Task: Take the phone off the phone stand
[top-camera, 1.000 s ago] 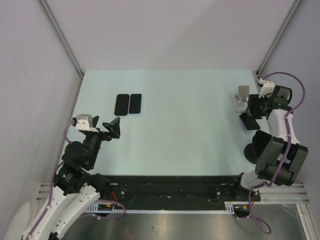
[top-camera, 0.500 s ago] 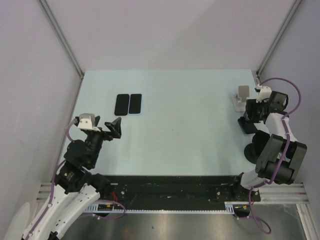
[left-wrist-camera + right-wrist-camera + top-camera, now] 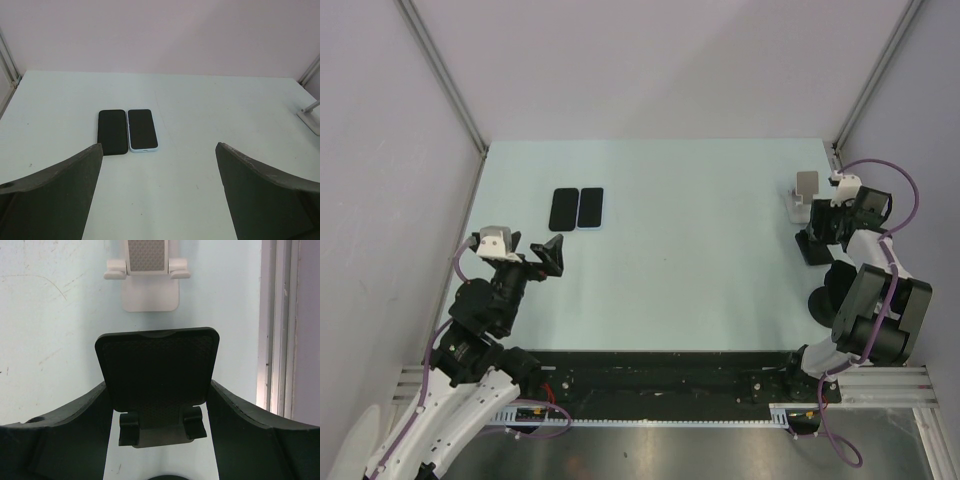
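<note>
Neither stand is carrying a phone. The black phone (image 3: 112, 132) and the blue phone (image 3: 143, 129) are lying flat, screens up, at the far left of the table (image 3: 700, 260), side by side with their long edges touching or nearly so. They are well apart from both stands at the far right, so judging from this the removal is looking already done.

The right gripper (image 3: 157, 386) is straddling the empty black stand (image 3: 157, 360), its jaws wide apart with the backplate between them. I cannot tell whether the fingers are pressing on the plate. The white stand (image 3: 150, 290) is sitting just beyond, also empty.

The left gripper (image 3: 159, 146) is hovering over the near left of the table, jaws spread wide and gripping nothing, and it is facing the two phones.

A phone is probably going to behave as a stiff, flat slab: fairly dense, smooth and slippery on the glass, and liable to crack if dropped. Lying flat, it is offering only thin edges. The best hold would be across the two long sides near the middle, but here each phone's inner side is being blocked by its neighbour, so pinching the short ends may be easier.
</note>
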You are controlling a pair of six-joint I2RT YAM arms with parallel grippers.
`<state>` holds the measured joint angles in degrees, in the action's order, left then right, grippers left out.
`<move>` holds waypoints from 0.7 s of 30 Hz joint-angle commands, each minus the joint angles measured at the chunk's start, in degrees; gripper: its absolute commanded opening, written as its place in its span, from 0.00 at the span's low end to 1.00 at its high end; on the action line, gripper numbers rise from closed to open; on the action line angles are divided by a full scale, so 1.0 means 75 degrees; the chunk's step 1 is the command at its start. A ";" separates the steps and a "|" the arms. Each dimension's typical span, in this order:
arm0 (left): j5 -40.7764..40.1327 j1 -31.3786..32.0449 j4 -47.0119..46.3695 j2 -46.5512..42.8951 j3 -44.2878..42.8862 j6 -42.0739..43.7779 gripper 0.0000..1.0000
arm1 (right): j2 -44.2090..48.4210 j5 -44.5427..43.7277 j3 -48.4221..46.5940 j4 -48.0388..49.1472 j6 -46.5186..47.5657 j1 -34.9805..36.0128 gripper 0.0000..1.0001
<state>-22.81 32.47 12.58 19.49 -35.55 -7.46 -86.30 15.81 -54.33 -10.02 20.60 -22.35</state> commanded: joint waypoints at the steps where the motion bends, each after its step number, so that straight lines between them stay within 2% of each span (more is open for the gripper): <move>1: -0.0076 0.0007 -0.0224 0.0039 0.0029 0.0234 1.00 | 0.0046 -0.0163 0.0130 0.0645 -0.0133 0.0050 0.45; 11: -0.0006 0.0007 -0.0224 -0.0020 0.0029 0.0222 1.00 | 0.0386 -0.0292 0.0177 0.0504 -0.0169 0.0050 0.66; 21: 0.0053 0.0007 -0.0224 -0.0079 0.0029 0.0210 1.00 | 0.0503 -0.0304 0.0189 0.0434 -0.0414 0.0062 0.80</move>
<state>-22.74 32.47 12.58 19.44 -35.53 -7.46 -84.86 13.80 -52.71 -8.40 18.61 -21.98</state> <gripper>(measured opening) 0.996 0.775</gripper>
